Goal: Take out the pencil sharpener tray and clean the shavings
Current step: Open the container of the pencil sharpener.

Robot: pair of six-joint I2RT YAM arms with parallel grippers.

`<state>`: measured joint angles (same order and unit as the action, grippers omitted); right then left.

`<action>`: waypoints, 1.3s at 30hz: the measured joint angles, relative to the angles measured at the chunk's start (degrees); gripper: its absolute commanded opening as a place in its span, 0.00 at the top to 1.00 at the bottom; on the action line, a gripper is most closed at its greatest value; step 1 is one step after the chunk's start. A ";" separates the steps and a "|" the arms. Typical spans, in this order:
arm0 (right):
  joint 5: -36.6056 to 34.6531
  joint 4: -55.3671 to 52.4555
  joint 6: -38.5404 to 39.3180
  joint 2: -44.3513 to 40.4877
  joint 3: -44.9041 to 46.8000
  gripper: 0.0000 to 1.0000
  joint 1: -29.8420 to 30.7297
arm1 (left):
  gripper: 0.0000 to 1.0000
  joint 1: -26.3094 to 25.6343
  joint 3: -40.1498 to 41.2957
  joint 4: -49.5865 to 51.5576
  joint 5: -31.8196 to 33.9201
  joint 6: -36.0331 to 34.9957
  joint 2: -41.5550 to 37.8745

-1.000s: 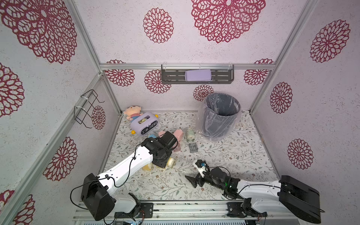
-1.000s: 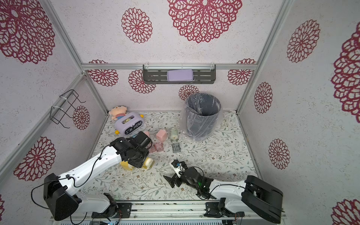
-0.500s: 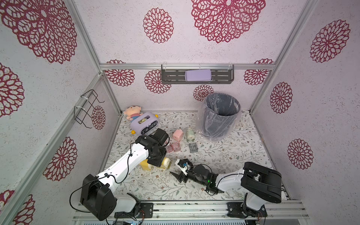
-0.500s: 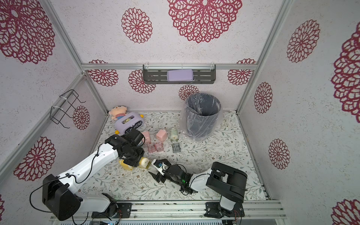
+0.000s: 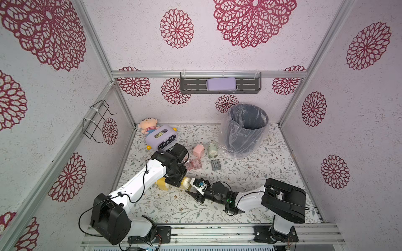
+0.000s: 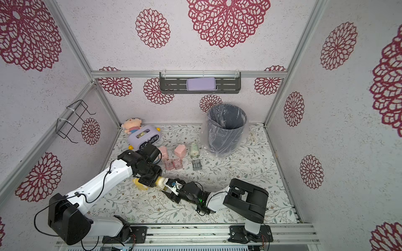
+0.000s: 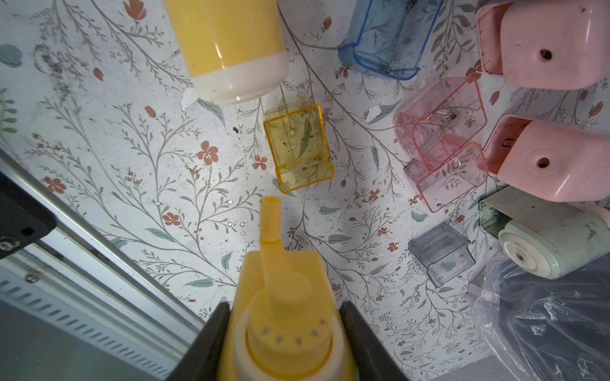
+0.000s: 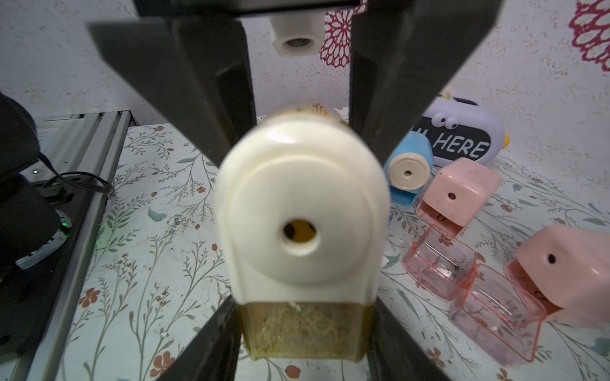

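Note:
My left gripper is shut on a yellow pencil sharpener, with the crank end toward its camera. In both top views it holds the sharpener low over the floor at the front left. My right gripper reaches in from the right to the sharpener's cream face. Below that face sits the amber tray, full of shavings. The right fingers are still open at both of its sides. The tray sits inside the sharpener body.
A lined grey bin stands at the back right. Pink sharpeners, empty pink trays, a grey tray and a green sharpener lie mid-floor, and a purple box stands at the back left. Another yellow sharpener and an empty yellow tray show below the left wrist.
The right arm swung left to the sharpener's front and its jaws closed partway from wide open around the tray. The left arm carried the sharpener slightly left.

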<state>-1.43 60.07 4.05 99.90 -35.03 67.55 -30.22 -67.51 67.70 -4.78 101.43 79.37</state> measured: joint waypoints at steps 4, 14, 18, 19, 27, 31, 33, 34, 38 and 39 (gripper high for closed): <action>0.44 0.13 -0.07 0.00 0.00 0.34 0.00 | 0.71 0.00 0.00 0.52 -0.20 -0.11 0.02; 1.64 0.09 -0.26 -1.05 0.00 0.38 0.00 | 0.71 0.00 0.00 0.87 -0.02 -0.09 0.02; 1.68 0.04 -0.81 -1.42 0.00 0.45 0.00 | 0.71 0.00 0.07 0.94 0.07 -0.09 0.02; 1.66 0.04 -0.92 -1.46 0.00 0.47 0.00 | 0.72 0.00 0.07 1.01 0.07 -0.09 0.02; 1.68 0.00 -0.70 -1.46 0.00 0.55 0.00 | 0.72 0.00 0.13 1.20 0.13 -0.07 0.02; 1.66 0.13 -0.74 -1.46 0.13 0.56 0.00 | 0.72 0.00 0.13 1.36 0.22 -0.02 0.02; 1.68 0.66 -0.85 -1.46 0.48 0.56 0.02 | 0.72 -0.02 0.13 1.57 0.26 0.00 0.02; 1.68 1.03 -0.92 -1.55 0.76 0.56 0.07 | 0.72 -0.02 0.04 1.75 0.44 -0.02 0.02; 1.62 2.67 -1.07 -2.49 1.84 0.57 0.15 | 0.73 -0.31 -1.40 3.08 0.66 -0.04 0.02; 1.57 3.04 -1.09 -2.86 2.10 0.57 0.15 | 0.74 -0.37 -1.81 3.39 0.63 -0.04 0.02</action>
<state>0.14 63.11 2.96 97.03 -32.93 67.70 -30.59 -69.32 71.09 -4.14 101.38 79.40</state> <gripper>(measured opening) 0.509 0.493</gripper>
